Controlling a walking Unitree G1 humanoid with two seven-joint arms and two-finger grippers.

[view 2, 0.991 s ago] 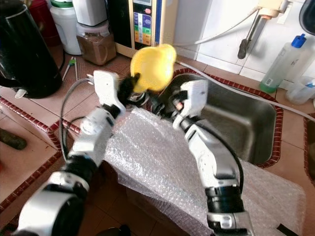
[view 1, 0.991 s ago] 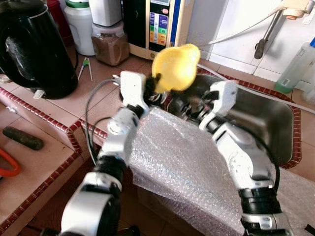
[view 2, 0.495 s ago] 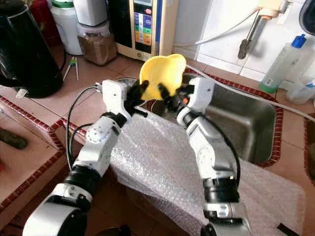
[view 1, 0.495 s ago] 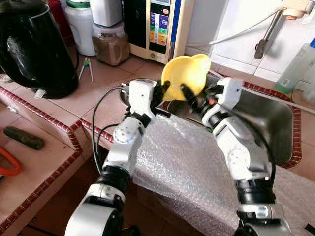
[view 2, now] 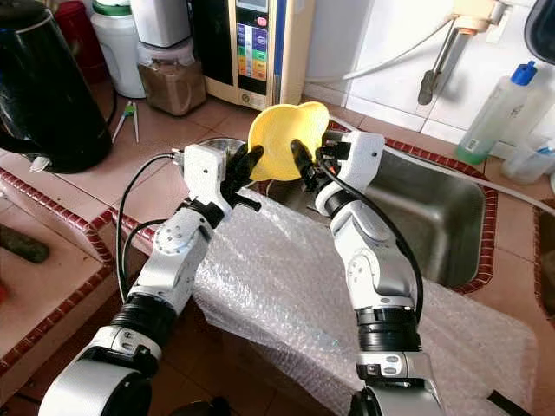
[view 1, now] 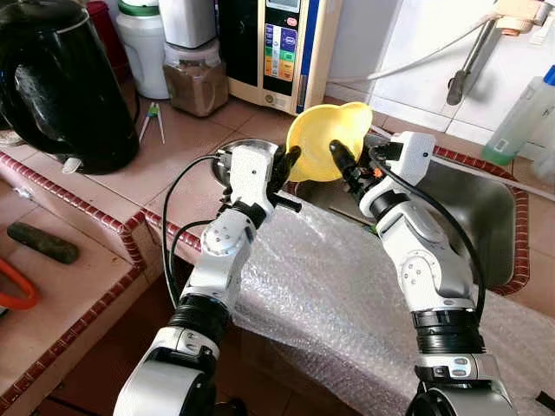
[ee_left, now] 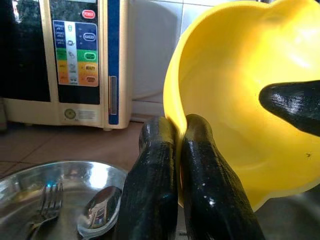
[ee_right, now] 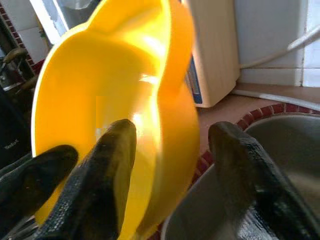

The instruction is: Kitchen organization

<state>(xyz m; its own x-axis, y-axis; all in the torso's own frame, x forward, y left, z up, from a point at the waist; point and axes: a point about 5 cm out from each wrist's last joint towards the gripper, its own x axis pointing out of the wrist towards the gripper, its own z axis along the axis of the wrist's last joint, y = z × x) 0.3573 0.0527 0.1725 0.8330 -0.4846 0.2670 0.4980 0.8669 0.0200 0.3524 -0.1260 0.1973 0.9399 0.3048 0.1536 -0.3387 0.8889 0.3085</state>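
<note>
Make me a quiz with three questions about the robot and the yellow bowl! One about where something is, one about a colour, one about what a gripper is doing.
1. Where is the bowl?
A. Down in the sink
B. Held up between both grippers
C. On the floor

2. What colour is the kettle on the counter?
A. Black
B. Pink
C. Green

3. What is the left gripper doing?
A. Hanging open, far from everything
B. Holding a fork
C. Pinching the bowl's rim

Answers: 1 B, the bowl is in the air between the left gripper and the right gripper. 2 A, the kettle is glossy black. 3 C, its two fingers close on the yellow edge.
</note>
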